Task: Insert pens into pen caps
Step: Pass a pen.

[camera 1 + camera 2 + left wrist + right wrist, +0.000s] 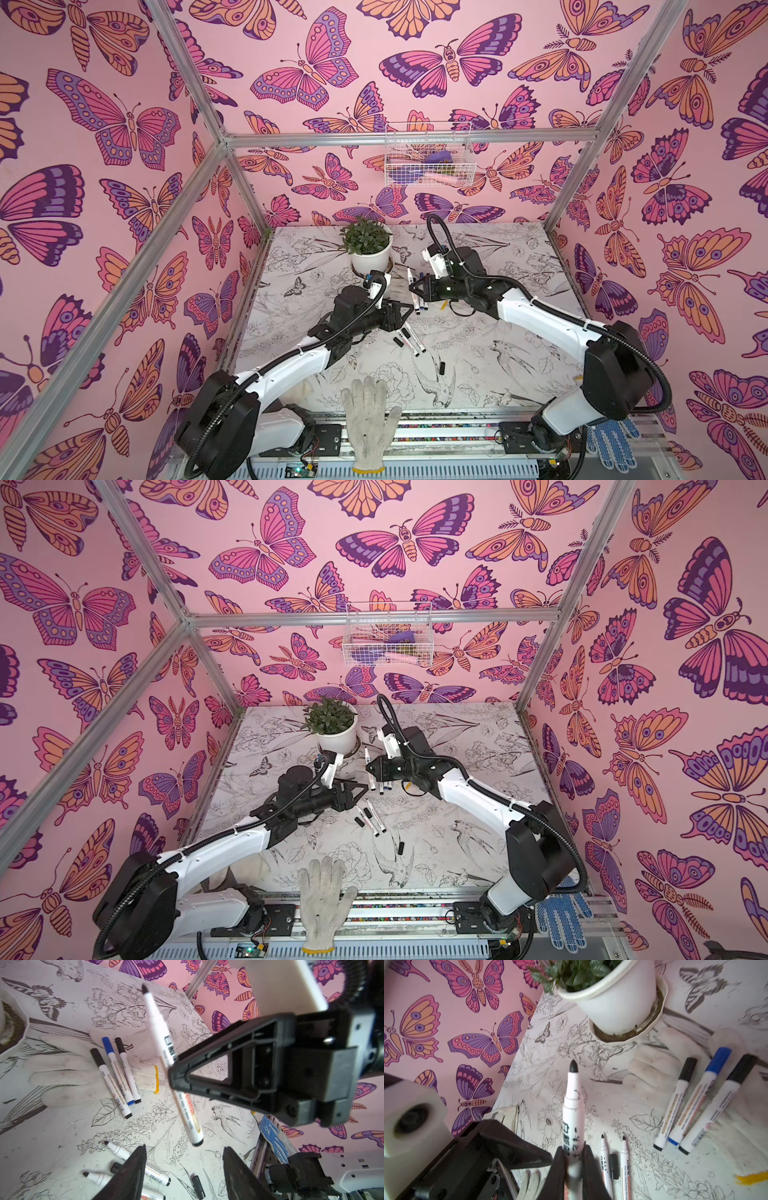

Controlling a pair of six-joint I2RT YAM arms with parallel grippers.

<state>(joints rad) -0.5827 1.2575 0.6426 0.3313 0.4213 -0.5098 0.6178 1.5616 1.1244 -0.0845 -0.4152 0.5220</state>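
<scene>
Right claw [572, 1159] clenched on 1 uncapped pen [572, 1113]; left claw [184, 1159] released, empty — risk: pen may pivot against an unheld cap [442, 368].

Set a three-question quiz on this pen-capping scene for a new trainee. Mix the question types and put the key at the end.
1. True or false: the right claw is shut on an uncapped pen.
2. Three capped pens lie side by side. The middle cap is: A red, B blue, C green.
3. Fill in: the left claw is open and holds ____.
Key: 1 true; 2 B; 3 nothing.
</scene>
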